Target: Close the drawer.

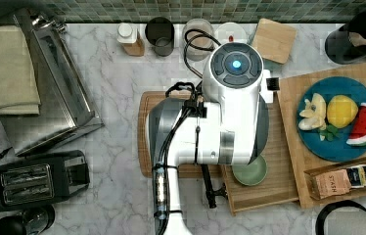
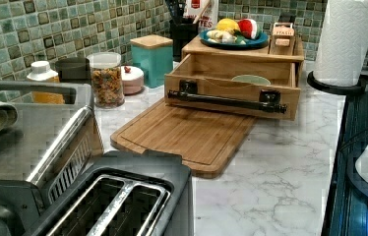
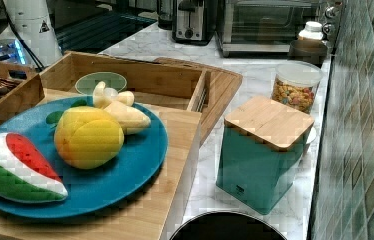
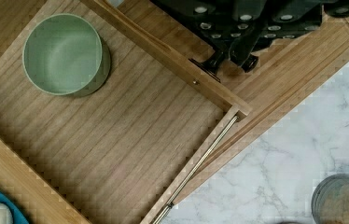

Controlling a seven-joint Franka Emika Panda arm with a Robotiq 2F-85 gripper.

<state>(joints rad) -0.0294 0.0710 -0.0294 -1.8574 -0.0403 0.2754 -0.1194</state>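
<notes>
**Drawer stands open; gripper empty above its front rail**

Position: the drawer point(image 2: 231, 93) is pulled well out of the wooden stand point(image 2: 243, 50) that carries the blue plate point(image 2: 231, 42) of toy fruit. Its front hangs over the cutting board point(image 2: 182, 132). A metal runner point(image 4: 200, 158) shows along one side.

Contents: one green bowl point(image 4: 63, 53), sitting on the drawer floor near a corner.

Gripper point(image 4: 233, 60): in the wrist view it hovers over the front rail, near one mount of the black bar handle point(image 2: 226, 102). Fingertips point(image 4: 217, 60) are drawn close together, pinching nothing.

Handling, as judged: stiff light wood on a runner, so it should slide on a modest push. No grasp is needed; press flat on the front face or on the handle, near the middle, so the drawer does not skew. The bowl is loose and may slide on a hard stop, so go gently.

Writing: the tea box point(image 1: 330, 183) on the stand reads "STASH". Other labels are not legible.
</notes>
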